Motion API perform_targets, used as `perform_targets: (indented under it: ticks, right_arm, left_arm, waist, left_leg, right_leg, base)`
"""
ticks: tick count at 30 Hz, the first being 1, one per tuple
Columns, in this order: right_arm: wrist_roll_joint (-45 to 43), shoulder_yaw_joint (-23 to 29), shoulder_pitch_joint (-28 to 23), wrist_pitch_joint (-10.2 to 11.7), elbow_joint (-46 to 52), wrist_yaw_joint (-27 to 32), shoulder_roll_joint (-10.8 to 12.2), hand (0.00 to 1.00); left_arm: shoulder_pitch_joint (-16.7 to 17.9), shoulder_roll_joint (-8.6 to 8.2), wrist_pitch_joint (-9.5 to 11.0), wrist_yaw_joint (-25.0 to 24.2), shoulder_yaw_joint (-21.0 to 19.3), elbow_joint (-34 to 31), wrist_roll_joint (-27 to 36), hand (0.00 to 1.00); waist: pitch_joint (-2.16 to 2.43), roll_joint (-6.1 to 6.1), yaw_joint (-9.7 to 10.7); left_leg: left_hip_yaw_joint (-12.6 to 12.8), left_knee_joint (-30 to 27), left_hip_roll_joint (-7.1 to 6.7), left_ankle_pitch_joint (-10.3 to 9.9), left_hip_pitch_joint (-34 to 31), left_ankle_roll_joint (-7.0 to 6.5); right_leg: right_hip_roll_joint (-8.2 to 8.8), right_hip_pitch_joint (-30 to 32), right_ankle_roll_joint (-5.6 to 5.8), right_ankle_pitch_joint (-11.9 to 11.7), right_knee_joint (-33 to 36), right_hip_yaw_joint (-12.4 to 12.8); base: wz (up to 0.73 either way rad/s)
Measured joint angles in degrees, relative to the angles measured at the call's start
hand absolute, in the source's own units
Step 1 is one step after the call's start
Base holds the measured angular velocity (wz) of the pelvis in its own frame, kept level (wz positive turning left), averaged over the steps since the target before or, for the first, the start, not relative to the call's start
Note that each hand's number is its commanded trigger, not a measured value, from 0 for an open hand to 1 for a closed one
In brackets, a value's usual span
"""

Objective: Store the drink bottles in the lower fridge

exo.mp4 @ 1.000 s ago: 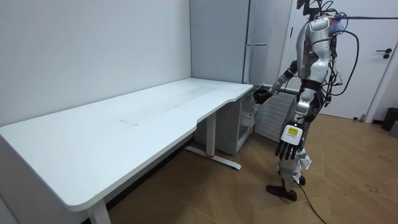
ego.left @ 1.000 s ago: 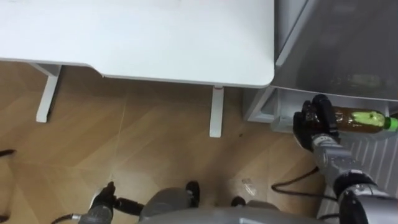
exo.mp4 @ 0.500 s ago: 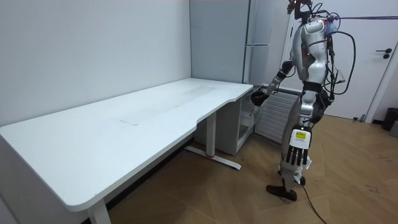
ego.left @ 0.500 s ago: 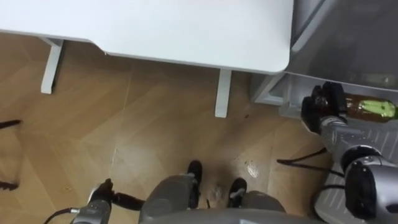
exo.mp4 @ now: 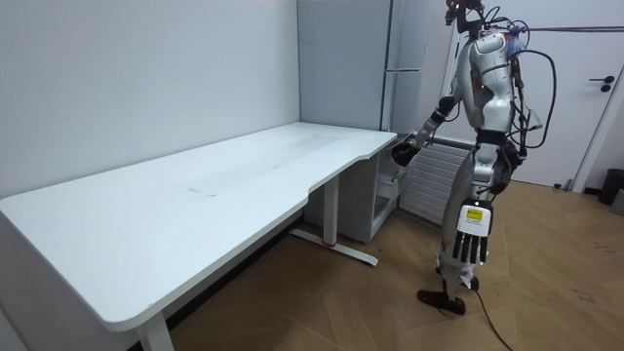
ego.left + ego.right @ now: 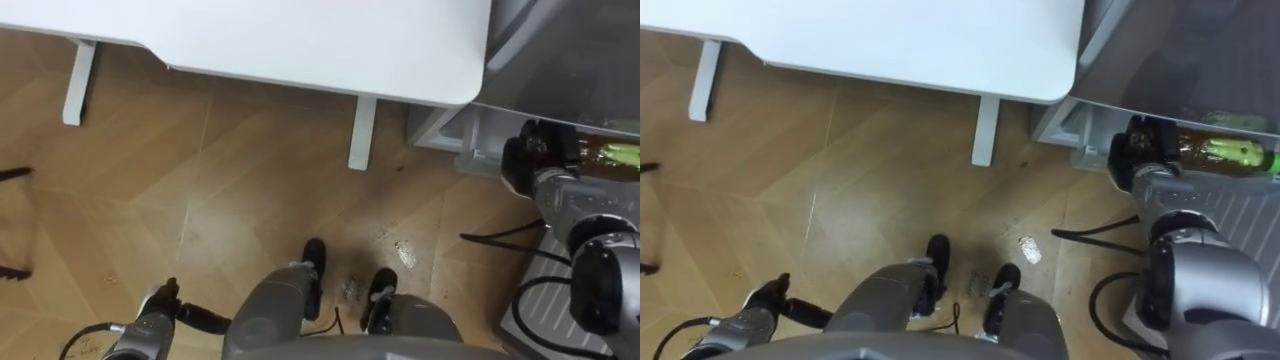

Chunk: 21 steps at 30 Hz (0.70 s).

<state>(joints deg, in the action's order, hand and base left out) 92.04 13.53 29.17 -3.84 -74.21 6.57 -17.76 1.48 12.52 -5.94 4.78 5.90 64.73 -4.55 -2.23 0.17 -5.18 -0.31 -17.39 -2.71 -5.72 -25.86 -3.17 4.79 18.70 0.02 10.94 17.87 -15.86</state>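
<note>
- A humanoid robot stands on a wooden floor (image 6: 840, 180) just in front of a tall grey fridge (image 6: 1180, 50), seen from its head looking down and from across the room.
- The right hand (image 6: 1132, 158) reaches forward to the lower part of the fridge. Its dark fingers are clenched round the base end of a drink bottle (image 6: 1220, 153).
- The bottle holds amber liquid and has a green label. It lies on its side in the hand, with its cap end pointing away from the hand along the fridge front. It is level with the bottom edge of the fridge's grey front.
- Just below the bottle, at the foot of the fridge, is a low white-framed opening. Whether the bottle touches the fridge cannot be told.
- The left hand (image 5: 470, 244) hangs down beside the robot's leg on the side away from the fridge. Its fingers are straight and relaxed, and it grasps nothing.
- A long white tabletop (image 6: 890, 30) on white legs meets the fridge's side and stretches away from it. No drinks can be seen on the part that shows.
- In the room view the robot is upright on both legs, its body turned toward the fridge.
</note>
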Motion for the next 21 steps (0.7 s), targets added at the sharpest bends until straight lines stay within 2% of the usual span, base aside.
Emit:
perform_targets:
  ticks: [6, 16, 21]
  right_arm:
    - [-0.39, -0.02, 0.14, 0.00, -0.04, 1.60, -0.69, 0.00]
    - [-0.56, -0.43, 0.41, -0.66, -0.05, 2.28, -1.11, 0.00]
    - [-1.17, -0.50, 0.65, -0.69, -0.05, 2.40, -1.56, 0.00]
  left_arm:
    - [0.07, 0.15, 0.00, 0.02, 0.02, 0.00, 0.08, 0.00]
    - [0.31, 0.30, 0.15, 0.08, -0.03, -0.04, 0.48, 0.00]
    - [0.30, 0.40, 0.35, 0.08, -0.04, -0.17, 0.40, 0.00]
  waist:
    - [-0.05, -0.08, -0.13]
    - [-0.46, -0.88, -0.13]
    - [-0.39, -1.05, 0.04]
  left_leg:
    - [0.05, -0.01, -0.14, 0.36, -0.01, -0.23]
    - [0.23, -0.08, -0.15, 0.63, -0.06, -0.19]
    - [0.13, -0.09, -0.21, 0.63, -0.15, -0.19]
  right_leg:
    - [0.31, 0.27, 0.08, 0.06, 0.68, -0.01]
    - [0.45, 0.43, -0.02, 0.47, 1.02, -0.01]
    - [0.45, 0.42, -0.02, 0.47, 0.92, -0.07]
  base:
    - [0.00]
    - [0.00]
    - [0.00]
